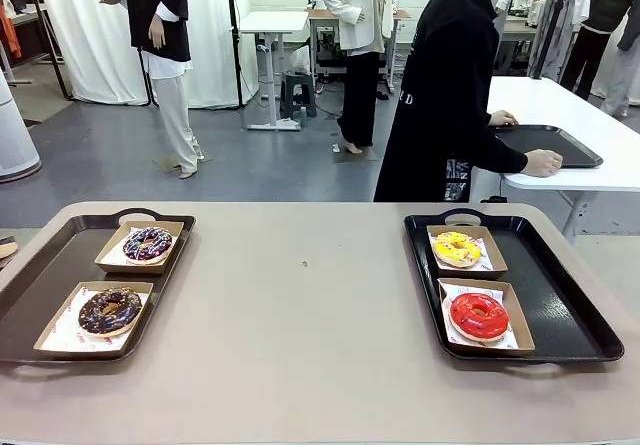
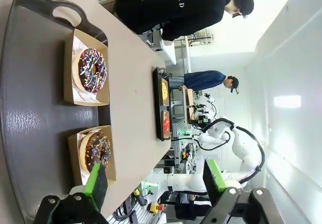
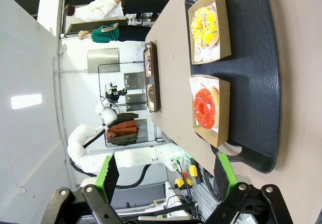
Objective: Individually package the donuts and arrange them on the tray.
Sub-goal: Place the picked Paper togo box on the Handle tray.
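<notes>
With both grippers — left (image 2: pixel 151 189), right (image 3: pixel 168 176) — spread wide and empty, I see the donuts boxed on two trays, sprinkled (image 1: pixel 148 244) at 12 o'clock of chocolate (image 1: pixel 110 311), yellow (image 1: pixel 457 248) at 12 of red (image 1: pixel 479 316) — soft, sticky-glazed, so I'd grip the stiff box (image 1: pixel 486 316) rims.

Fixed front camera faces across the table (image 1: pixel 300 305) toward the person (image 1: pixel 450 85); both rolled wrist cameras look along it from opposite ends, sharing both trays
</notes>
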### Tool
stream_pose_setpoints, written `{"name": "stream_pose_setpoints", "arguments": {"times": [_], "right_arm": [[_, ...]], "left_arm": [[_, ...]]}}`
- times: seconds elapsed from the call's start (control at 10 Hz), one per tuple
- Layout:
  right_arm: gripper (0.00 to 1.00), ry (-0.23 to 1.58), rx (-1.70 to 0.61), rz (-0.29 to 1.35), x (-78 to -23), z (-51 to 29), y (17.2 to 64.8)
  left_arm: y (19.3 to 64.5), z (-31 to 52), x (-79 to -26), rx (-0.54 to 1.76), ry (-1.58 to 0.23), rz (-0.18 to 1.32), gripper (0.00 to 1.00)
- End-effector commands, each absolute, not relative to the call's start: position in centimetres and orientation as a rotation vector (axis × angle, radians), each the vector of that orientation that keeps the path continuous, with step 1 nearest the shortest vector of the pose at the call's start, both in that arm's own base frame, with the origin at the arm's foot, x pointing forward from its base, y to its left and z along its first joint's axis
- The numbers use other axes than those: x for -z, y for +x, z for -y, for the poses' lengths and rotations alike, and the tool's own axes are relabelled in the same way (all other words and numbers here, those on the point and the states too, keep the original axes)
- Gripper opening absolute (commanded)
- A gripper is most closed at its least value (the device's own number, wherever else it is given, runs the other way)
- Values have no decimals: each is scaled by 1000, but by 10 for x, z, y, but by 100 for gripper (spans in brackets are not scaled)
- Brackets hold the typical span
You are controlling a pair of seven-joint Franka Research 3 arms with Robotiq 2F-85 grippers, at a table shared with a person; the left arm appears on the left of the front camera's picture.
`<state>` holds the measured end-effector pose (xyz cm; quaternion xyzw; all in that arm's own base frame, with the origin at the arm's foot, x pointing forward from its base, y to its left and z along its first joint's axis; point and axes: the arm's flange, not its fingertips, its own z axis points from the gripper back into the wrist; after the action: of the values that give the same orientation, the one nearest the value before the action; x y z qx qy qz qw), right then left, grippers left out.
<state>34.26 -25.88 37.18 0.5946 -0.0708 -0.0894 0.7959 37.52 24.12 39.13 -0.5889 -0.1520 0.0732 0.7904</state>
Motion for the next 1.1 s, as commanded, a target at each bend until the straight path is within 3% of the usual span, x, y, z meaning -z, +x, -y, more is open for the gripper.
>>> {"name": "stream_pose_setpoints", "arguments": {"times": [0.0, 1.0], "right_arm": [[100, 1279, 193, 153, -372, 259, 343], [100, 1279, 193, 153, -372, 259, 343]], "left_arm": [[373, -243, -392, -146, -1267, 330, 100], [373, -243, -392, -146, -1267, 330, 100]]}}
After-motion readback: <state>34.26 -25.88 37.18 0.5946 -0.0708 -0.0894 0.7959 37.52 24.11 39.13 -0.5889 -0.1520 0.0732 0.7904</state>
